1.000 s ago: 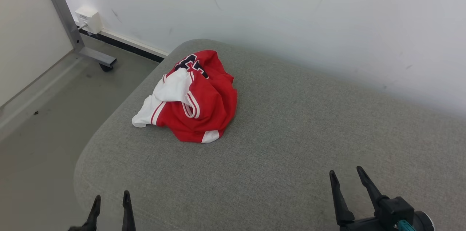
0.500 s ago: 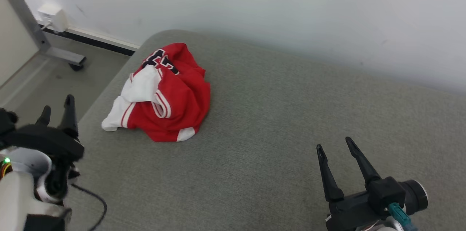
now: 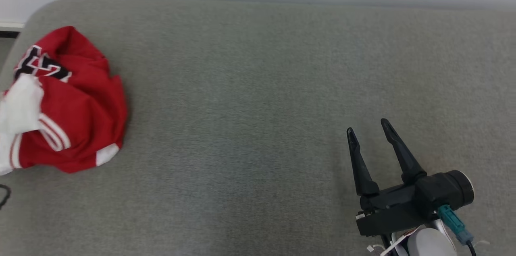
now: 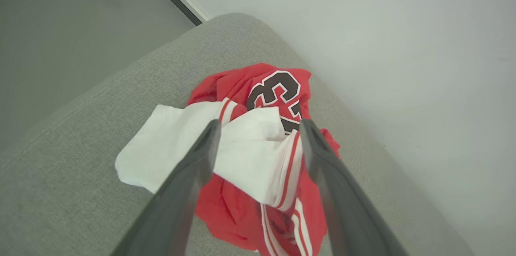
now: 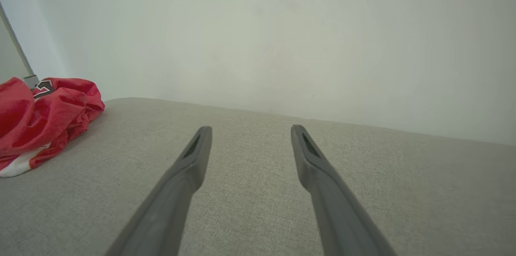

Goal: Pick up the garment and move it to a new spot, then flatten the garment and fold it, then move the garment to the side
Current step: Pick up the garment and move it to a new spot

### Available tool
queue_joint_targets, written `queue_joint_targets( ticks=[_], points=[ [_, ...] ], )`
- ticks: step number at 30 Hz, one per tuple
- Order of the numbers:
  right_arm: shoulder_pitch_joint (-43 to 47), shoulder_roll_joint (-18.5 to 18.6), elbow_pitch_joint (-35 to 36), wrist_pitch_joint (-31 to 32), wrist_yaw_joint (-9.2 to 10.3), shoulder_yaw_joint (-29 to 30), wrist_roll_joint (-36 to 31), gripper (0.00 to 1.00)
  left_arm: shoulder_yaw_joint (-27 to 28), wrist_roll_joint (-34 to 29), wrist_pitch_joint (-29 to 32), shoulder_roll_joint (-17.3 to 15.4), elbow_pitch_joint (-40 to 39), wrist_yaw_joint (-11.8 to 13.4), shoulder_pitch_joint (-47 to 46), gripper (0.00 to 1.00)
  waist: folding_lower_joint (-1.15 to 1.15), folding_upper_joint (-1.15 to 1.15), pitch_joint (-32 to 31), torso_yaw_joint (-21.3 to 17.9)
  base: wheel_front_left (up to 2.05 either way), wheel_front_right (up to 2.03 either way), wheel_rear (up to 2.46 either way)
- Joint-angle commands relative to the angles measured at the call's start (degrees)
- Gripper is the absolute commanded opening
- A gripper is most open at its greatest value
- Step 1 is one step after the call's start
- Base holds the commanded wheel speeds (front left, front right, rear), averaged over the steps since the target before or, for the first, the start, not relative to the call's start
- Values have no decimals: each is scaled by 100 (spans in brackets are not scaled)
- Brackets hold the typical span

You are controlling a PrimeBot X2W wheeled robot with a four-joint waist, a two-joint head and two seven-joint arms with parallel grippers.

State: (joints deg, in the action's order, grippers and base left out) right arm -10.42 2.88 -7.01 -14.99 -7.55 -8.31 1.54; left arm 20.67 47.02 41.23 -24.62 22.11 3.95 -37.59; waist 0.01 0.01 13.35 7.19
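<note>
Red garment [image 3: 76,107] bunched, grey cushion [image 3: 262,86] beneath

Crumpled red-and-white cloth garment [image 3: 68,103] on a matt, coarse-woven grey fabric cushion [image 3: 258,86]; smooth painted wall [image 5: 282,38].

You've got soft, even light in all three views, bright and with no glare. On the head view the garment [image 3: 68,103] is smeared at the left edge and its white sleeve is fuzzy, while the right gripper [image 3: 367,125] reads sharp. A faint shadow hugs the garment's right flank on the grey cushion [image 3: 258,86]. Left wrist now: the left gripper [image 4: 260,123] has its fingers [image 4: 189,183] soft and out of focus up close, the number beyond them crisp. Right wrist: the wall [image 5: 282,38] glows pale at centre, dimmer toward the corners, and the cushion's far edge tilts and bows slightly
</note>
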Motion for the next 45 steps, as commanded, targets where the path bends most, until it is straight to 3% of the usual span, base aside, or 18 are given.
queue_joint_targets(
  ticks=[1, 9, 15, 17, 18, 19, 20, 35, 40, 45],
  points=[
    [-112, -1, 44, -25, 12, 2, 65, 100, 88, 100, 108, -115, -95, 86, 18, 100, -1, -1, 1170, -1191, 0, 0, 0],
    [-141, -3, 121, -17, 12, -34, 208, 100, 125, 86, 812, -386, -512, 502, 265, 100, -1, -1, 1218, -1384, 0, 0, 0],
    [-120, -1, 68, -17, 12, -50, 250, 100, -213, -449, 1034, -720, -671, 632, 696, 100, -1, -1, 1113, -1352, 0, 0, 0],
    [-141, -1, 47, -18, 12, -64, 264, 100, -366, -672, 1062, -857, -705, 633, 889, 53, -1, -1, 1088, -1340, 0, 0, 0],
    [-146, -1, 36, -18, 12, -68, 278, 100, -415, -724, 1081, -865, -691, 633, 948, 35, -1, -1, 1078, -1335, 0, 0, 0],
    [-147, -1, 27, -18, 12, -75, 298, 100, -442, -706, 1087, -840, -683, 620, 990, 3, -1, -1, 1066, -1333, 0, 0, 0],
    [-143, 0, 18, -18, 12, -77, 305, 100, -447, -657, 1088, -801, -685, 591, 1011, 0, -1, -1, 1055, -1329, 0, 0, 0],
    [86, 0, -196, -17, 12, -25, 460, 100, -450, -504, 422, -792, -1189, 200, 228, 0, -1, -1, 227, -981, 0, 0, 0],
    [187, 1, -266, -17, 12, -62, 579, 100, -638, -423, 198, -646, -1452, 50, -400, 0, -1, -1, -168, -908, 0, 0, 0],
    [302, 1, -308, -18, 12, -70, 678, 100, -1031, -451, -122, -301, -1558, -88, -1115, 0, -1, -1, -445, -1040, 0, 0, 0]
  ],
)
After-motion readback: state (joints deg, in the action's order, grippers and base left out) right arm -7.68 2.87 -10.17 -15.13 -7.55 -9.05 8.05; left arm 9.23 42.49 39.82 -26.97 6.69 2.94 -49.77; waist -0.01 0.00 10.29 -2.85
